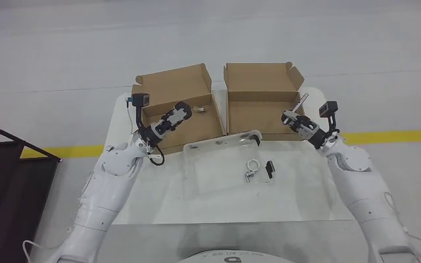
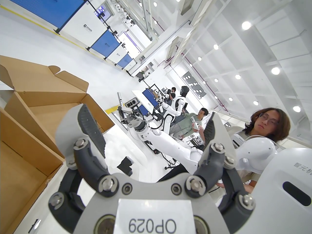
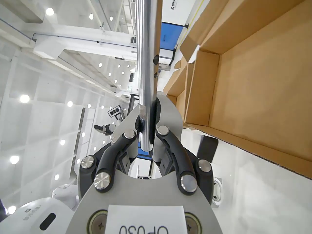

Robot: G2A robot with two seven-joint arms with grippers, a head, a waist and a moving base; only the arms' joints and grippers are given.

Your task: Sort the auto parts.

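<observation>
- The right gripper (image 3: 146, 113) is clamping the lower end of a shiny metal rod (image 3: 146, 49) between closed fingers. It is hanging at the near outer corner of the right cardboard box (image 1: 260, 79), with the rod angling over that box's side wall.
- The left gripper (image 2: 149, 118) is holding nothing, its fingers spread wide, and is hovering above the left cardboard box (image 1: 171, 84).
- The step in hand is probably dropping the rod into the right box. The next move is calling for the gripper to carry the rod inward over the box floor, lower it and let go.
- The white table (image 1: 164, 204) is carrying both boxes side by side at its far edge, lids folded back.
- The raised lid flap and side wall of the right box are standing close to the rod and could catch its free end if it swings.
- A clear plastic tray (image 1: 210, 164) is lying in front of the boxes, between the two arms.
- A small metal part (image 1: 200, 109) is resting inside the left box, just beside the left gripper.
- A black part (image 1: 269, 169), a ring (image 1: 252, 165) and a tiny metal piece (image 1: 248, 175) are waiting in the tray, apparently unsorted.
</observation>
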